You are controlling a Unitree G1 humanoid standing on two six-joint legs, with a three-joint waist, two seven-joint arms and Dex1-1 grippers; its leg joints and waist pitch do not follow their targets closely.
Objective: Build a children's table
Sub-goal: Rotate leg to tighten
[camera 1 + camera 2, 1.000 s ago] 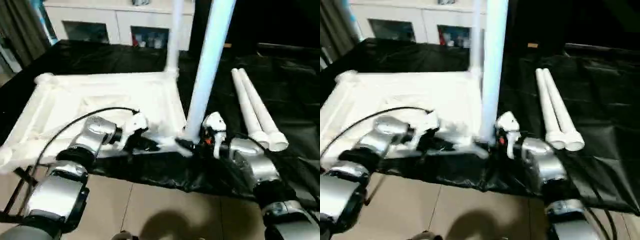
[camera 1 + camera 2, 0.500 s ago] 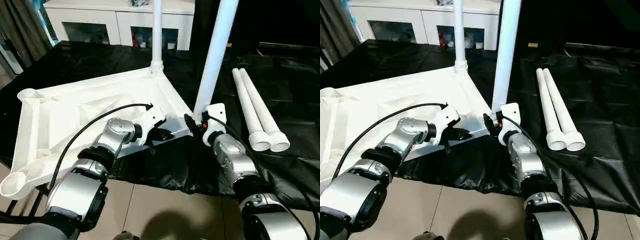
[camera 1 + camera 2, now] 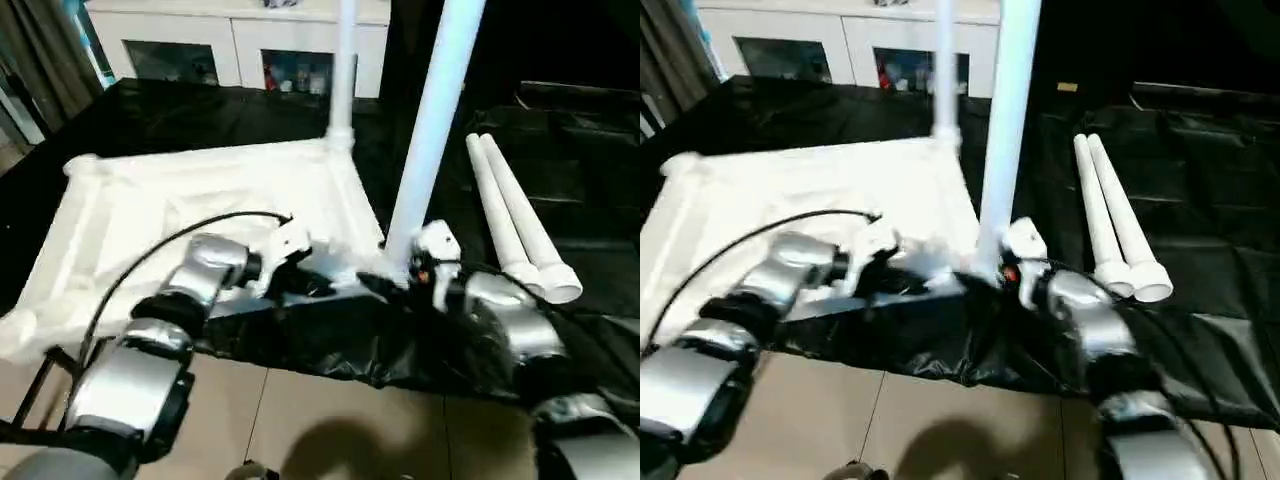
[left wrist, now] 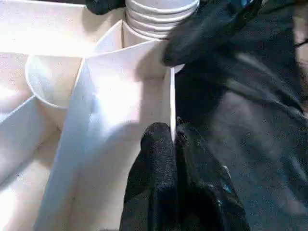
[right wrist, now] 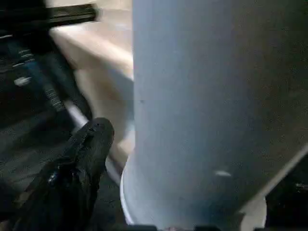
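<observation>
The children's table lies upside down on the black sheet, its white ribbed underside (image 3: 190, 205) facing up. One white leg (image 3: 345, 70) stands in the far corner socket. A second leg (image 3: 432, 130) stands in the near corner socket (image 4: 159, 14). Two loose legs (image 3: 512, 215) lie side by side to the right. My left gripper (image 4: 172, 137) is shut on the top's thin near rim (image 4: 171, 91), close to that socket. Around the base of the near leg (image 5: 202, 110) sits my right gripper (image 3: 392, 279), open, and its one visible finger (image 5: 89, 149) is just off the leg.
A white glass-door cabinet (image 3: 230, 45) stands behind the black-sheeted work table (image 3: 560, 130). The sheet's front edge hangs over tan floor (image 3: 330, 420) just below my forearms. A black cable (image 3: 170, 250) loops over my left forearm.
The table top has shifted. My left gripper keeps its hold on the rim and my right gripper stays at the base of the near leg.
</observation>
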